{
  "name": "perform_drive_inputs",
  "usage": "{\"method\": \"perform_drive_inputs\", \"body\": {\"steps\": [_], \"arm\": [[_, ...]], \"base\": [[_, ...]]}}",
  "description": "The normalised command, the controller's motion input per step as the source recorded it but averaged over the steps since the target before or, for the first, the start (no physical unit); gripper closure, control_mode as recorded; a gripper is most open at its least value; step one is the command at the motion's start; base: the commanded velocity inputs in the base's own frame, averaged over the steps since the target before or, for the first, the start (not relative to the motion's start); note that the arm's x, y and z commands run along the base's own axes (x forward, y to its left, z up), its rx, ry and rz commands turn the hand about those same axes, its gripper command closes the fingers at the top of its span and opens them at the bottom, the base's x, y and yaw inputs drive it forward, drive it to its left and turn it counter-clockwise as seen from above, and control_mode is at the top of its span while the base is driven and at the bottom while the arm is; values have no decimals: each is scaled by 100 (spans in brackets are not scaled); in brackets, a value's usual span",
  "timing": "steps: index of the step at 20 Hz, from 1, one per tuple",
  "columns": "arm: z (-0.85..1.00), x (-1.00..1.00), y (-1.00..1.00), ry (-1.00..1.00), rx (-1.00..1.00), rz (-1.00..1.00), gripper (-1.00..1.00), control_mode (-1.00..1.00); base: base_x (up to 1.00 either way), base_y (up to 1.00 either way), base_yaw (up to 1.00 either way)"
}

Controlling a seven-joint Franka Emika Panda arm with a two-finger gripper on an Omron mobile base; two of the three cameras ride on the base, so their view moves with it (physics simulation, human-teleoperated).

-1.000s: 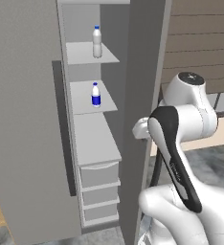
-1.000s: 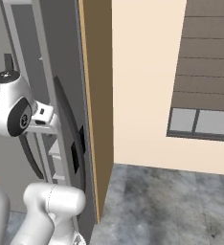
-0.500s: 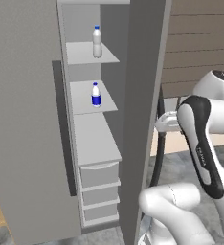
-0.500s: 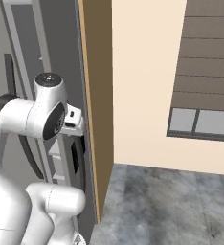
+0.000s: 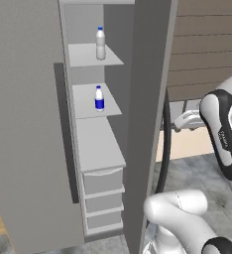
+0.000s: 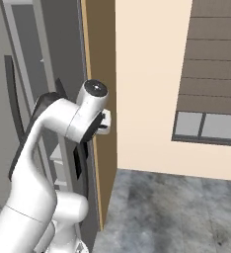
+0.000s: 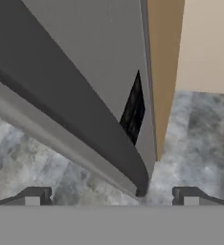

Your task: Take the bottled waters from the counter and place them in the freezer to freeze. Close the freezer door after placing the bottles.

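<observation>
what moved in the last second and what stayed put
The arm swung to the right in the left base view, out from in front of the open freezer door and around to its outer side; the end effector now faces the door's dark handle, open and holding nothing. Both bottles, plain and blue-labelled, stayed on their shelves, and the door stayed open.

A kitchen: an open freezer [image 5: 95, 144] stocked with bottled waters [image 5: 100, 43].
</observation>
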Motion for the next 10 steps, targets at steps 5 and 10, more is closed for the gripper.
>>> {"method": "perform_drive_inputs", "body": {"steps": [5,10], "arm": [[-35,57,-27,-16,0,14,-100,-100],[-32,43,-17,-18,0,19,-100,-100]], "base": [[0,0,0],[0,0,0]]}}
